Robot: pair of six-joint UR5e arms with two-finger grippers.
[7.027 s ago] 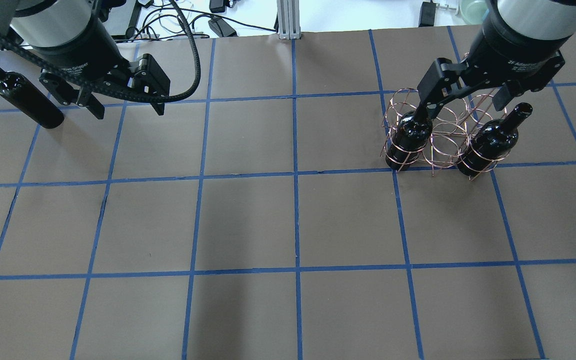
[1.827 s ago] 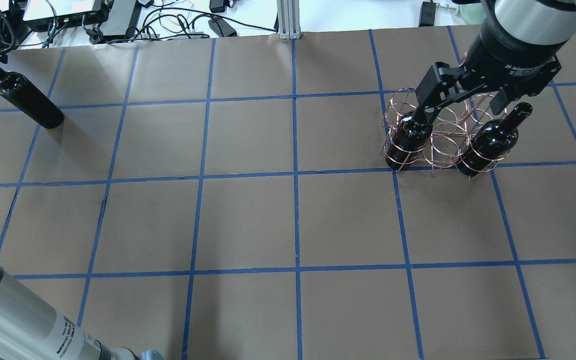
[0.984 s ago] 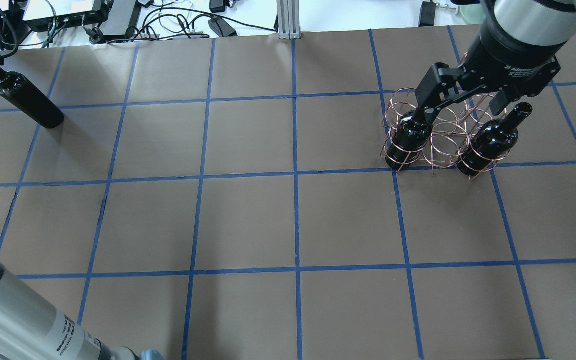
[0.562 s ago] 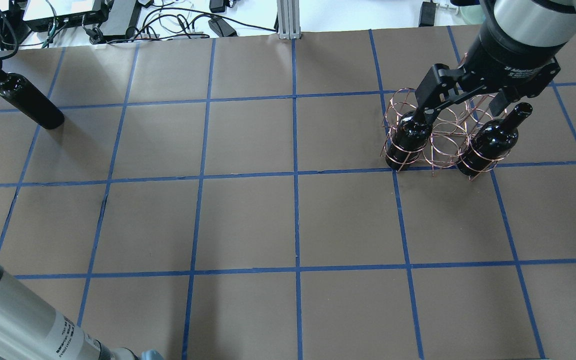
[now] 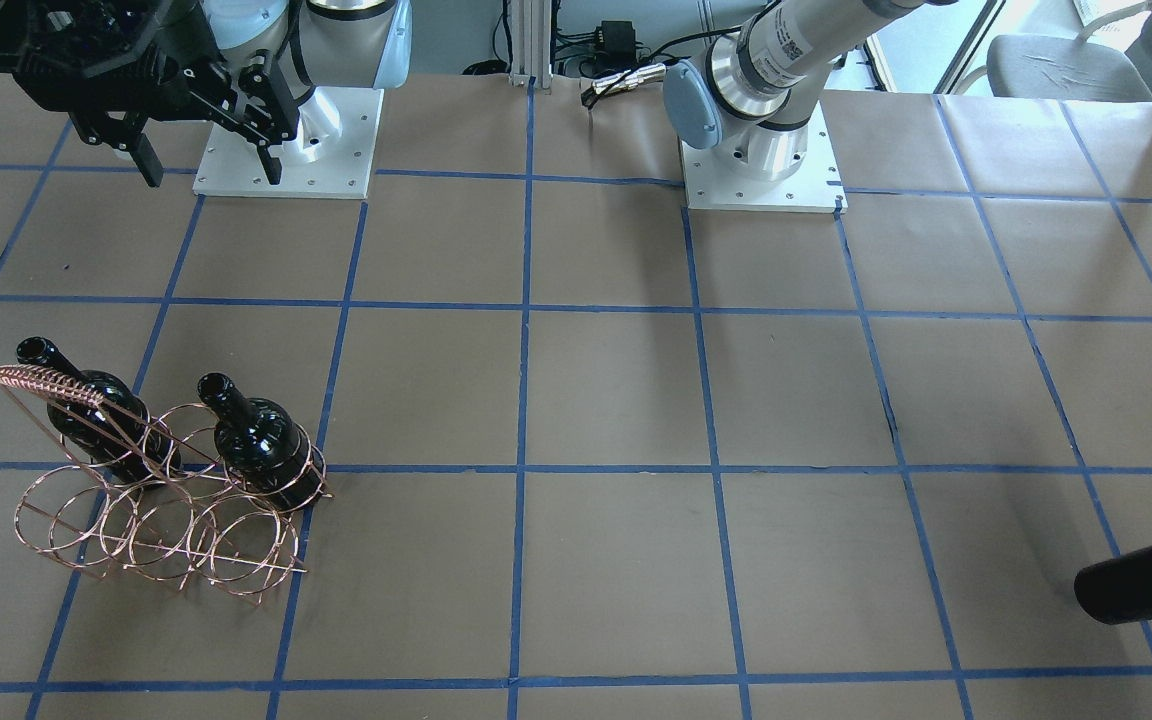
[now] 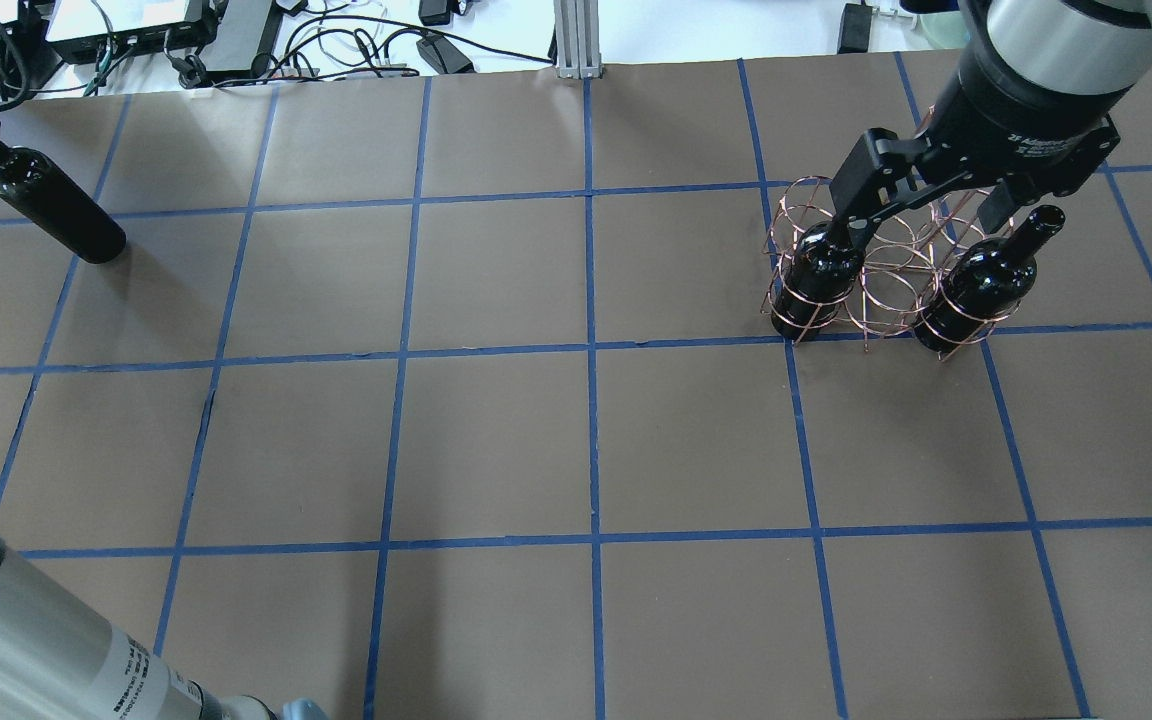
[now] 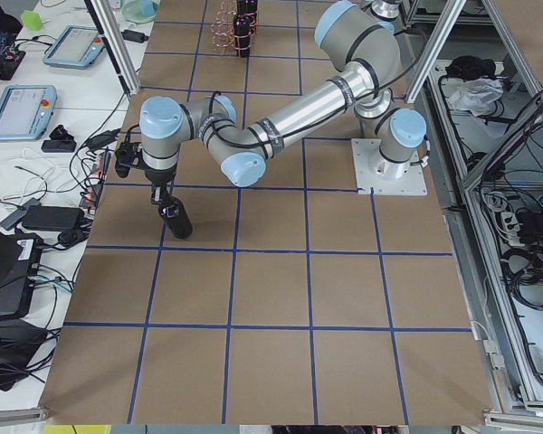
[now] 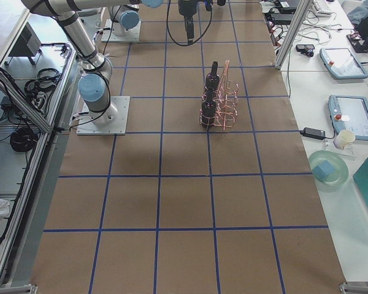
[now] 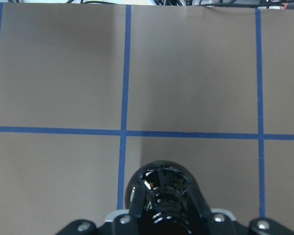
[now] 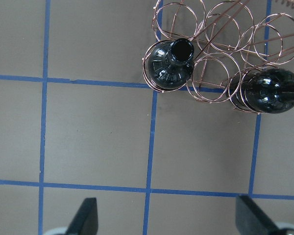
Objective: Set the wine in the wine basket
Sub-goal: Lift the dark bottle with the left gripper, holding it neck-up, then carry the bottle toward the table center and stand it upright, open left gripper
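1. Wine (image 6: 46, 205) is way over at the far-left edge of the worktop (image 6: 496, 440), well apart from the wine basket (image 6: 884, 285).
2. My left fingers (image 9: 137, 208) are clamped on its neck, with the bottle body pointing down below them.
3. My right fingers (image 10: 88, 213) hang spread wide above the basket, gripping nothing.
4. Two other bottles (image 6: 821, 270) (image 6: 981, 280) stand in the end rings of the basket's row nearer the robot base.

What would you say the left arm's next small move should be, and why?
Probably a short straight lift: the left hand seems shut on the wine bottle, which stands on the table, far from the wine basket.
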